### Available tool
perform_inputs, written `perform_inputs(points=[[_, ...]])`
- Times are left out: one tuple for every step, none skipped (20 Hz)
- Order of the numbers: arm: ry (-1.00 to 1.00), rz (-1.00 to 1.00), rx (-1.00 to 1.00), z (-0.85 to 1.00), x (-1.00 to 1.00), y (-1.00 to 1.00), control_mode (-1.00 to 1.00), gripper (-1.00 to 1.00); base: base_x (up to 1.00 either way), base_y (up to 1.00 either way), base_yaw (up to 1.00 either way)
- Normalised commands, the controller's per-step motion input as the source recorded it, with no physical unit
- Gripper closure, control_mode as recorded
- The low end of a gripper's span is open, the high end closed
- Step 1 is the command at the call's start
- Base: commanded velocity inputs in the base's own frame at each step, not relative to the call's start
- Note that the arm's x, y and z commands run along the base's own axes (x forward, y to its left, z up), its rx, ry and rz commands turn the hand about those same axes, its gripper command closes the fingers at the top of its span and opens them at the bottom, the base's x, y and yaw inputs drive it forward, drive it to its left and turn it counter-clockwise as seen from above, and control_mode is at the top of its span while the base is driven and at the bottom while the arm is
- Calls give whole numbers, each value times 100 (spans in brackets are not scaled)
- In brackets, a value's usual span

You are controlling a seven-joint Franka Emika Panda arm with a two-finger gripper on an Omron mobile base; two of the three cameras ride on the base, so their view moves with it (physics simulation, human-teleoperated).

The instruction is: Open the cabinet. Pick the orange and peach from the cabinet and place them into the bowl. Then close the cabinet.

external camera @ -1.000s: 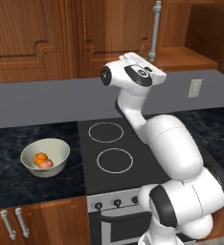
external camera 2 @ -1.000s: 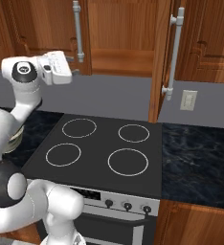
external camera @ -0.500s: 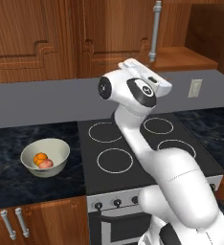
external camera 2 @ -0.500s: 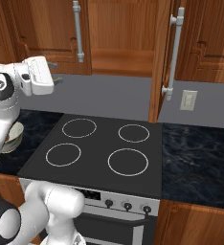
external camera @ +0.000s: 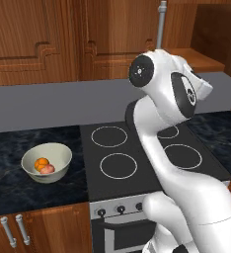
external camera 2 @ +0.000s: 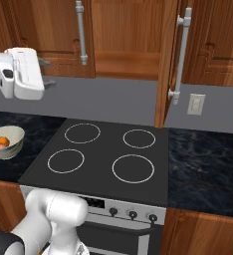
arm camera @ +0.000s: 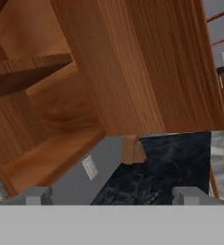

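While end effector (arm camera: 112,195) gapes, cabinet (arm camera: 133,67) faces it.

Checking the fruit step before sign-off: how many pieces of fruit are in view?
2, both in the bowl left of the stove: the orange and the peach, side by side. More could be hidden.

Text on cabinet (external camera 2: 123,35): none legible — plain wood.
Markings on stove (external camera 2: 101,154): white burner rings only — no numbers or brand.
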Motion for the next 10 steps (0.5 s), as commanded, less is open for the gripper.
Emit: perform_inputs(points=[[0,0,24,61,-100,-59,-100,-100,0,0,0],[0,0,24,56,-100,-62,-100,-100,0,0,0],[0,3,24,41,-100,-70,-100,-100,0,0,0],[0,7,21,15,-100,-75,-100,-100,0,0,0],[0,9,18,0,-100,-78,-100,-100,0,0,0],[0,12,15,0,-100,-82,-100,-100,0,0,0],[0,15,11,-14,-100,-86,-100,-100,0,0,0],[0,21,7,-30,-100,-84,-100,-100,0,0,0],[0,28,8,-36,-100,-84,-100,-100,0,0,0],[0,30,10,-16,-100,-80,-100,-100,0,0,0]])
